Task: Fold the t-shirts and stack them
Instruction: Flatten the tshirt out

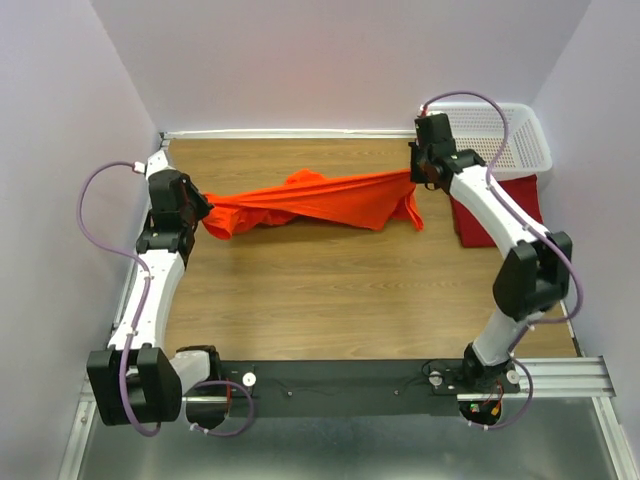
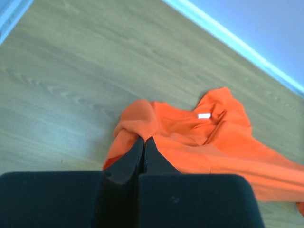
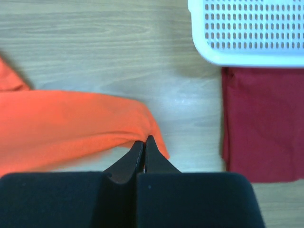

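The bright orange t-shirt (image 1: 310, 202) hangs stretched between my two grippers above the wooden table. My left gripper (image 1: 207, 212) is shut on its left end; in the left wrist view (image 2: 144, 139) the cloth (image 2: 190, 137) bunches over the tips and a white neck label shows. My right gripper (image 1: 414, 177) is shut on its right end; in the right wrist view (image 3: 144, 138) the cloth (image 3: 66, 123) runs off to the left. The dark red t-shirt (image 1: 498, 212) lies as a folded rectangle on the table at the right, partly under my right arm, and shows in the right wrist view (image 3: 263, 123).
A white plastic mesh basket (image 1: 500, 135) stands at the back right, just behind the dark red shirt, also in the right wrist view (image 3: 247, 31). Walls close the table at the back and sides. Bare wood table (image 1: 330, 290) lies in front of the orange shirt.
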`<action>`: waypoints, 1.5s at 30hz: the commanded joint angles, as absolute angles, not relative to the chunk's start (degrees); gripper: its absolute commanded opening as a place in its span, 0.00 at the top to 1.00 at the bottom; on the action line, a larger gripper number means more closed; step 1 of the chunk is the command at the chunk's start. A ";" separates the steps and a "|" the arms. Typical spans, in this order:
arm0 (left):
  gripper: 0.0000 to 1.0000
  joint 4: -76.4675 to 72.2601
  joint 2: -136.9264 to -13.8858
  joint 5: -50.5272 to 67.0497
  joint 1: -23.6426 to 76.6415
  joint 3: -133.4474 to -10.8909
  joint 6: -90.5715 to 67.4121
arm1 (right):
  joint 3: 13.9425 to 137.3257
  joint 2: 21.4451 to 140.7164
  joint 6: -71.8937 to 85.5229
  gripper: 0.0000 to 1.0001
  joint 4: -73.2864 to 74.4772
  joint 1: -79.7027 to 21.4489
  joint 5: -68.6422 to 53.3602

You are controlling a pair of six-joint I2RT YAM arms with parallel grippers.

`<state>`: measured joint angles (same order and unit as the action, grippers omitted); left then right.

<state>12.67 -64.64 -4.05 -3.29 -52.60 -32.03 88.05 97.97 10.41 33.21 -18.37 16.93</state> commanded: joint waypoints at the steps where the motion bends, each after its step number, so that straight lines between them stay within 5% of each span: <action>1: 1.00 13.11 -65.91 -6.33 -3.78 -51.59 -31.82 | 95.87 107.47 7.30 0.96 38.32 -17.05 20.22; 4: 1.00 12.75 -70.04 -6.24 -3.78 -53.17 -29.98 | 103.15 115.97 8.70 0.89 40.69 -16.53 20.56; 6: 0.96 11.96 -73.82 -5.98 -3.69 -54.75 -29.36 | 105.72 119.77 10.36 0.75 41.66 -16.26 23.10; 10: 0.94 9.41 -78.21 -4.92 -3.78 -57.21 -28.74 | 105.31 117.78 11.95 0.49 41.75 -16.43 15.76; 12: 0.94 9.32 -80.68 -4.31 -3.78 -58.00 -28.74 | 101.53 115.50 10.47 0.45 39.30 -17.13 8.55; 22: 0.94 7.82 -82.44 -2.64 -3.60 -56.60 -28.65 | 78.68 106.96 18.18 0.44 28.57 -24.24 -1.32; 29: 0.94 7.74 -81.21 -2.20 -3.60 -55.46 -28.48 | 76.20 109.86 27.59 0.35 22.94 -28.03 5.36; 45: 0.94 7.65 -79.02 -2.29 -3.52 -53.00 -28.56 | 76.73 115.13 29.71 0.41 22.76 -31.81 16.35</action>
<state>9.02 -80.93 -2.96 -3.40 -54.33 -29.02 76.44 113.16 29.10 23.64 -30.68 12.32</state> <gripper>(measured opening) 0.055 0.594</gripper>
